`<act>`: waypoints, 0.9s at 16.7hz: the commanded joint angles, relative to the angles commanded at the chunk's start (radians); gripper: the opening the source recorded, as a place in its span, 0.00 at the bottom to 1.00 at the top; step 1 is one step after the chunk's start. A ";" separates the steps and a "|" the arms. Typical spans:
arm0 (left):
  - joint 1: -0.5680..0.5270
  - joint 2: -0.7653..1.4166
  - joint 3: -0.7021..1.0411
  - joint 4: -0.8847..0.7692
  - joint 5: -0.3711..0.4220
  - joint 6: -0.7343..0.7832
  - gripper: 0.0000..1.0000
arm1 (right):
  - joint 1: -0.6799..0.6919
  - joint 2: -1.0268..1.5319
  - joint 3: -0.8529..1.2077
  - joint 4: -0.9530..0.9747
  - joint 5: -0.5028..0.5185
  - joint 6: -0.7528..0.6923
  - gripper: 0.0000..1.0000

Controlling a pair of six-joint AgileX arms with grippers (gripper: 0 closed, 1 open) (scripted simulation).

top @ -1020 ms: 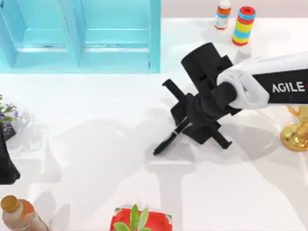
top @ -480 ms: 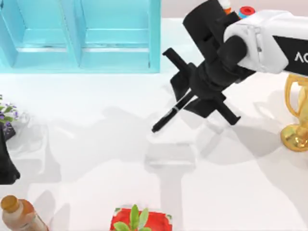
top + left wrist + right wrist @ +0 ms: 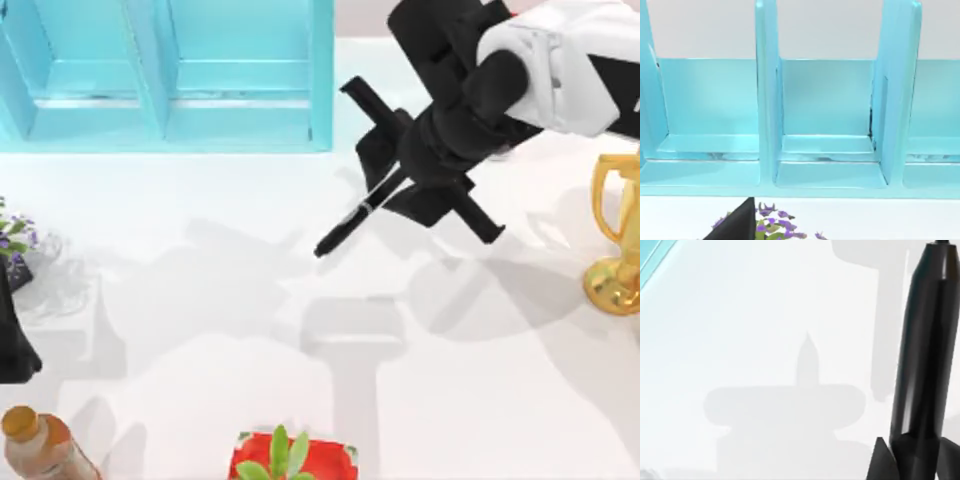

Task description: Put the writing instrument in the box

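Our right claw (image 3: 398, 188) was closed on the upper end of the black pen (image 3: 350, 218), holding it clear of the white table (image 3: 200, 300). The pen slanted down and toward the table's left from between the fingers, its pointed tip free; in the right wrist view its dark barrel (image 3: 922, 355) ran up from the finger ends over bare table. The claw hung just to the right of the blue box (image 3: 165, 75), near its right-hand wall, with the pen's tip below that corner and outside the compartments. Around it stood a gold trophy (image 3: 615, 240) at the right edge, a red pot with a green plant (image 3: 290, 458) at the near edge, a brown bottle (image 3: 35, 445) and purple flowers (image 3: 12, 235) on the left. Our left arm (image 3: 12, 340) was parked at the left edge; we could not tell how its claw stood.
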 joint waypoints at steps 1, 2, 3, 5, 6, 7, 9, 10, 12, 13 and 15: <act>0.000 0.000 0.000 0.000 0.000 0.000 1.00 | -0.013 -0.020 0.009 -0.002 -0.004 -0.004 0.00; 0.000 0.000 0.000 0.000 0.000 0.000 1.00 | -0.035 -0.047 0.019 -0.005 -0.010 -0.010 0.00; 0.000 0.000 0.000 0.000 0.000 0.000 1.00 | -0.065 -0.079 0.030 -0.008 -0.018 -0.018 0.00; 0.000 0.000 0.000 0.000 0.000 0.000 1.00 | -0.154 -0.154 0.049 -0.014 -0.038 -0.040 0.00; 0.000 0.000 0.000 0.000 0.000 0.000 1.00 | -0.214 -0.193 0.052 -0.017 -0.050 -0.056 0.00; 0.000 0.000 0.000 0.000 0.000 0.000 1.00 | -0.284 -0.228 0.049 -0.019 -0.063 -0.075 0.00; 0.000 0.000 0.000 0.000 0.000 0.000 1.00 | -0.451 -0.287 0.024 -0.023 -0.090 -0.122 0.00; 0.000 0.000 0.000 0.000 0.000 0.000 1.00 | -0.544 -0.310 0.003 -0.026 -0.103 -0.148 0.00; 0.000 0.000 0.000 0.000 0.000 0.000 1.00 | -0.739 -0.344 -0.051 -0.034 -0.126 -0.204 0.00; 0.000 0.000 0.000 0.000 0.000 0.000 1.00 | -0.835 -0.356 -0.084 -0.040 -0.137 -0.234 0.00; 0.000 0.000 0.000 0.000 0.000 0.000 1.00 | -1.011 -0.369 -0.154 -0.057 -0.157 -0.296 0.00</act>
